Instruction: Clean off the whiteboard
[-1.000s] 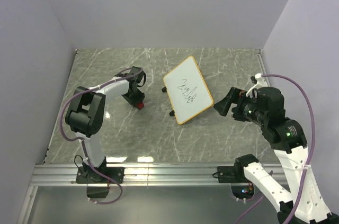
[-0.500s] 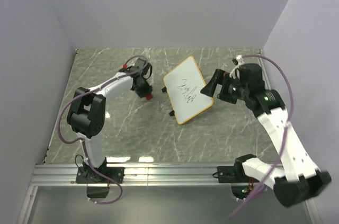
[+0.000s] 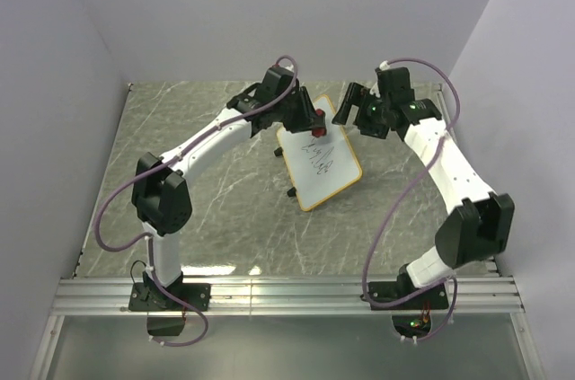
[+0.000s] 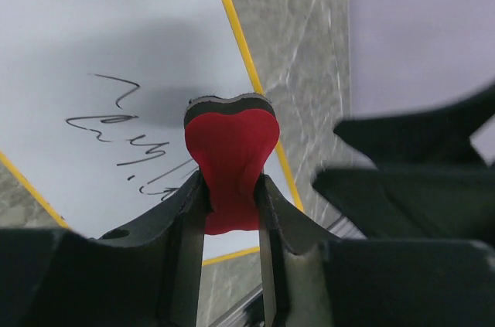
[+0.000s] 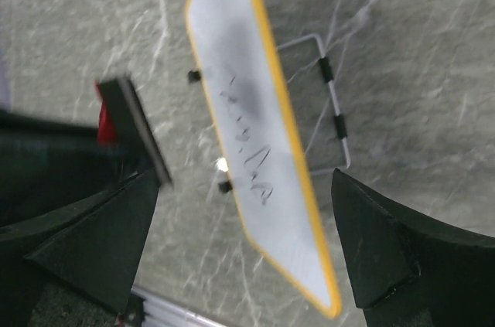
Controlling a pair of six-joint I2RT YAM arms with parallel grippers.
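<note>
The whiteboard (image 3: pixel 321 167) stands tilted on the marble table, white with an orange-yellow rim and black scribbles (image 3: pixel 318 159) in its middle. My left gripper (image 3: pixel 312 119) is shut on the red bow-shaped eraser (image 3: pixel 318 130) and holds it over the board's far end. In the left wrist view the eraser (image 4: pixel 230 149) sits between my fingers, its dark felt end toward the whiteboard (image 4: pixel 100 41), just right of the scribbles (image 4: pixel 124 141). My right gripper (image 3: pixel 346 113) is open and empty, above the board's far right corner. The right wrist view shows the whiteboard (image 5: pixel 240 110) and the eraser (image 5: pixel 108 122).
The board's wire stand (image 5: pixel 334 107) sticks out behind it on the table. Lilac walls close in the table at the back and both sides. A metal rail (image 3: pixel 287 295) runs along the near edge by the arm bases.
My left arm has swung right with the eraser, from the table left of the board to above its far end. My right arm has moved from just right of the board's middle to the board's far right corner.
</note>
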